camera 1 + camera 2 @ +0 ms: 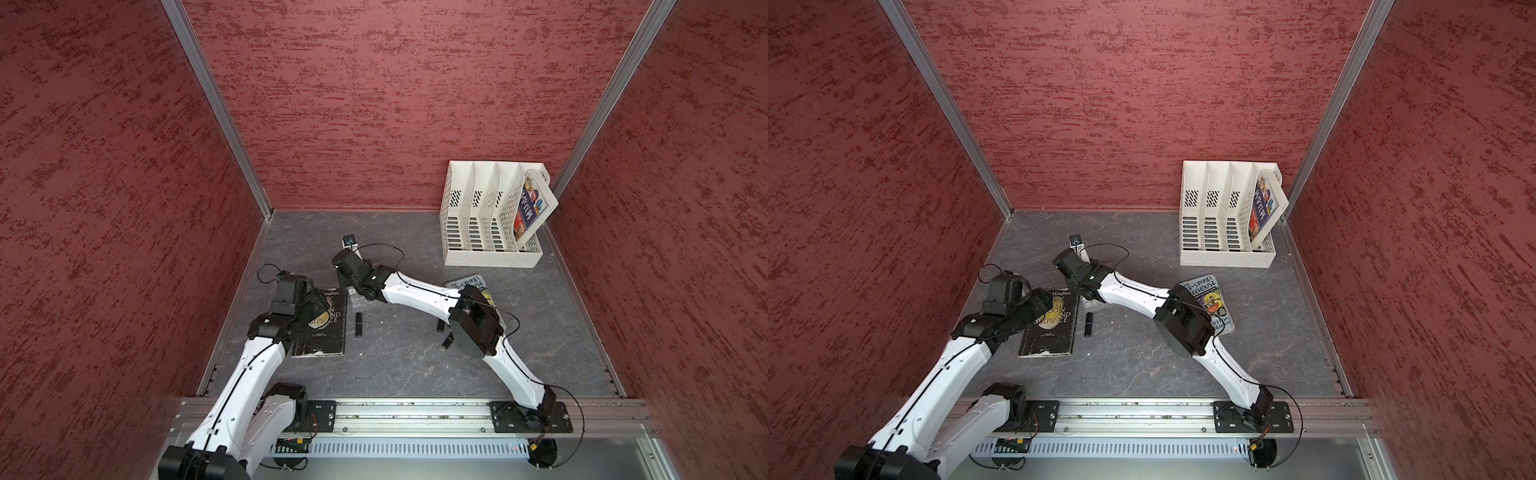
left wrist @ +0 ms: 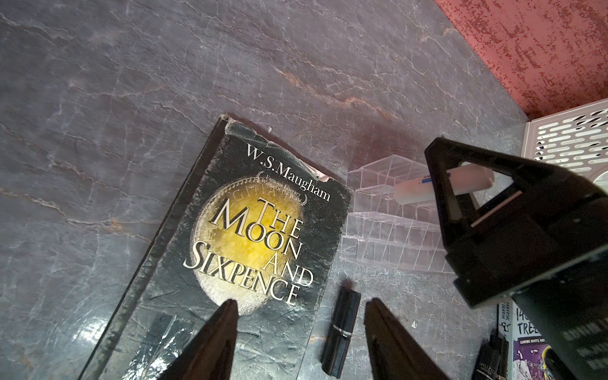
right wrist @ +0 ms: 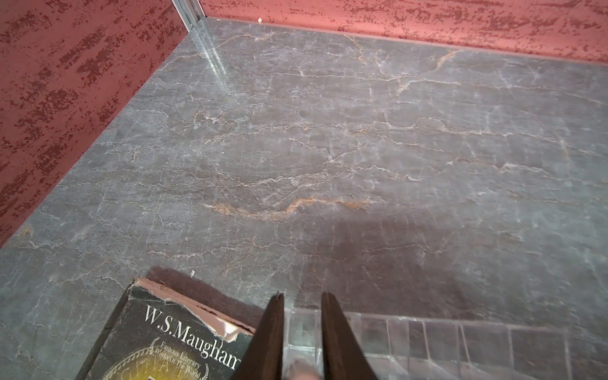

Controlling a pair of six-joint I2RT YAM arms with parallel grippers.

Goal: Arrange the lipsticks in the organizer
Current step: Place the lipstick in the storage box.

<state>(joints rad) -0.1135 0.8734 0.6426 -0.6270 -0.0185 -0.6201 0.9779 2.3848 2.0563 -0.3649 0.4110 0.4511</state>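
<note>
In both top views I see the grey, veined bench [image 1: 399,374] [image 1: 1142,370], walled in mottled red. One white slotted file rack [image 1: 490,216] [image 1: 1225,216] stands in the far right corner, with a bright magazine [image 1: 532,203] leaning in its end slot.

Two books lie flat. A worn dark hardback [image 1: 328,336] [image 1: 1054,336] is partly under my left arm [image 1: 257,365]. A colourful paperback [image 1: 1208,291] is half covered by the right arm [image 1: 419,291].

The organizer [image 2: 388,230], a clear acrylic box of square cells, shows well only in the wrist views. It sits just beside the hardback's corner, and from above the right arm blocks nearly all of it.

The right jaws are clamped on the white lipstick [image 2: 413,190], held crosswise over the organizer. The left jaws stand open and empty above the hardback's edge and one glossy black lipstick [image 2: 342,329] [image 1: 359,324] lying on the bench. I count two more black tubes [image 1: 439,326] [image 1: 447,341] by the right arm's elbow, partly hidden.
</note>
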